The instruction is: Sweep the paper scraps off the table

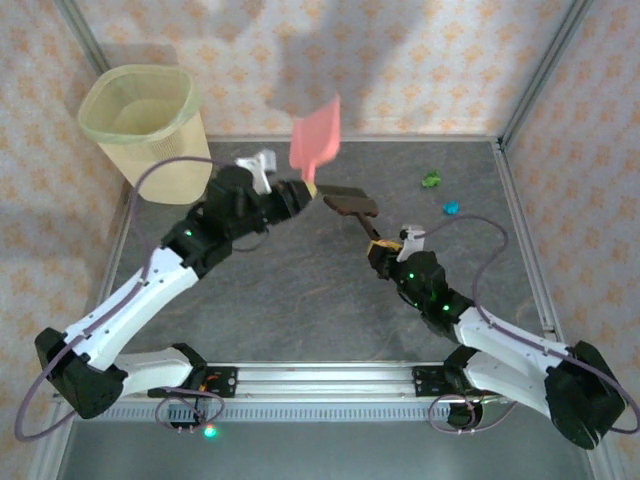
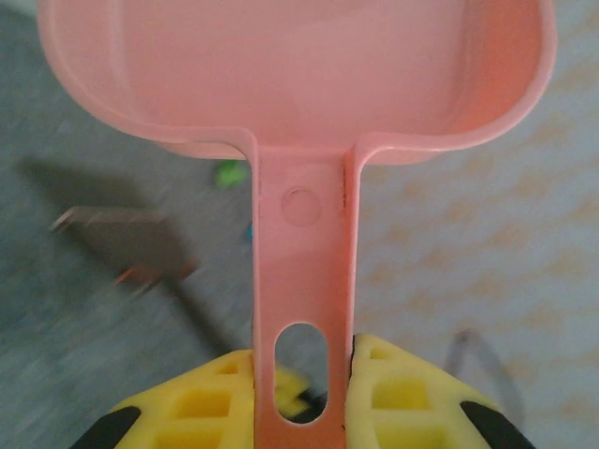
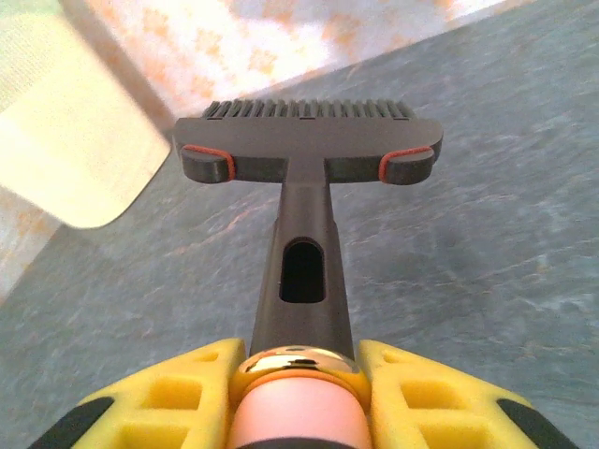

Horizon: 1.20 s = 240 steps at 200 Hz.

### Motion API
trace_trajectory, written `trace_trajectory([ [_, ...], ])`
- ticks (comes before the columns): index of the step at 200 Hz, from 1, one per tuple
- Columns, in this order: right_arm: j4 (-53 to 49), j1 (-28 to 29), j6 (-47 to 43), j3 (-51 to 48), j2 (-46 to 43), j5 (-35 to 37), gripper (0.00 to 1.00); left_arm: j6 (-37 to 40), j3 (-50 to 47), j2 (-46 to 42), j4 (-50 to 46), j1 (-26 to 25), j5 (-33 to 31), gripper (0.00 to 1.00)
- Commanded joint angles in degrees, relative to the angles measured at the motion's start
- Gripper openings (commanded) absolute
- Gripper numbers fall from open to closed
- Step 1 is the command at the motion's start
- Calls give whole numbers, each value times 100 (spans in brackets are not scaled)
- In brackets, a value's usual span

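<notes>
On grey table (image 1: 300, 300) — 2 paper scraps (image 1: 432, 180), orange-patterned walls (image 1: 420, 60) around

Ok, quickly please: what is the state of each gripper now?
Left gripper: closed on the handle of the pink dustpan.
Right gripper: closed on the handle of the brush.

Dustpan (image 1: 316, 135): handle clamped between the left jaws, pan raised ahead of them, clear of the surface (image 1: 300, 300). Brush (image 1: 352, 206): handle between the right jaws, head ahead of them and just right of the left jaws. Two paper scraps (image 1: 432, 180) lie apart on the surface, beyond the right jaws and right of the Brush head. Bin (image 1: 145, 120): beyond and left of the left jaws, apparently standing at the surface's far-left corner.
</notes>
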Motion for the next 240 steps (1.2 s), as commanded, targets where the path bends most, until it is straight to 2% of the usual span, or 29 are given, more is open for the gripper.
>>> trace_trajectory([
  [1,295,30,95,-198,-473,945,0,881,-502,-271,-221,-368,-572,0],
  [40,-46,27,104,-413,-1428,1803,0,1237,-1774,-1160,-729,-950,-1621,0],
  [75,-457,-35,141,-523,-2208,2621,0,956,-3018,-1873,-628,-971,-1855,0],
  [98,-953,-108,198,-341,-2531,2934,0,892,-3331,-1754,-476,-973,-1850,0],
  [122,-1750,-305,373,159,-2516,3230,0,954,-3220,-1019,-268,-1141,-1898,0],
  [151,-2736,-853,629,1042,-2009,2948,0,1246,-2765,266,18,-1861,-2457,0],
  [183,-3748,-1581,665,2297,-800,2322,0,1768,-1993,1377,-104,-2475,-2501,0],
  [223,-4937,-2393,782,3994,972,1086,0,1904,-1733,1896,-106,-2548,-2285,0],
  [240,-5538,-2553,704,4813,1846,845,0,1902,-1764,1907,-62,-2548,-2263,0],
])
